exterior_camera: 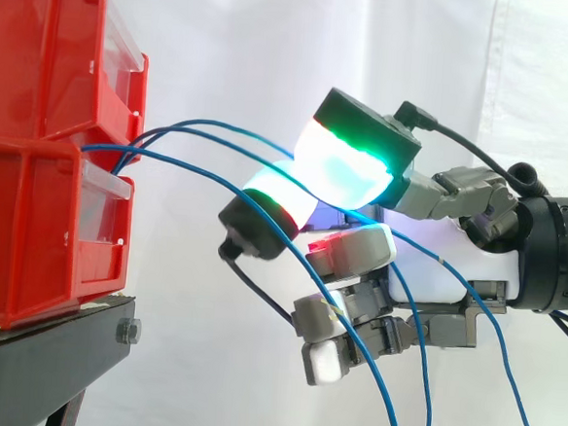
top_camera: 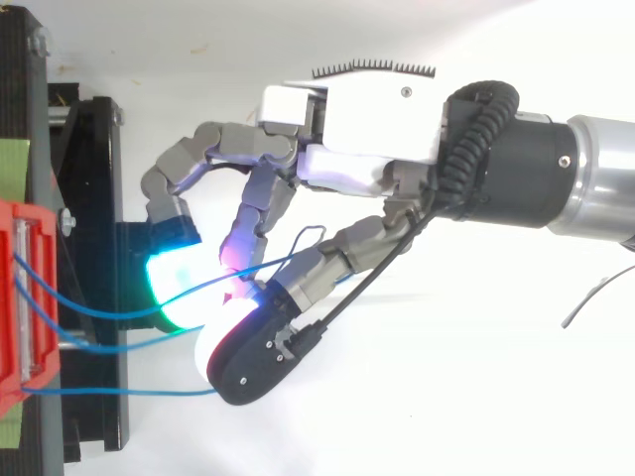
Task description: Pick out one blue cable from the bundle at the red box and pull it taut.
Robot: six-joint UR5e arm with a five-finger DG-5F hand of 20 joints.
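Two red bins [exterior_camera: 41, 60] are stacked on the black stand [exterior_camera: 50, 353] at the left. A small bundle of thin blue cables [exterior_camera: 188, 123] comes out between the bins and arcs right to my hand [exterior_camera: 445, 273]. A green-glowing fingertip [exterior_camera: 351, 164] and a white-and-red glowing thumb pad [exterior_camera: 265, 207] are pressed together, with a blue cable running between them. From above, two cables [top_camera: 109, 315] lead from the red bin [top_camera: 15, 297] into this pinch under my hand [top_camera: 377, 119], and a third [top_camera: 119, 393] runs lower, beside the thumb. The other fingers curl below. The cables sag; none is straight.
In front of the hand the blue cables hang down in long loops [exterior_camera: 419, 378] to the bottom edge. A white curtain backs the scene. In the top view the black stand [top_camera: 94, 198] lies just left of the fingertips, and a thin grey wire [top_camera: 595, 293] lies at the right.
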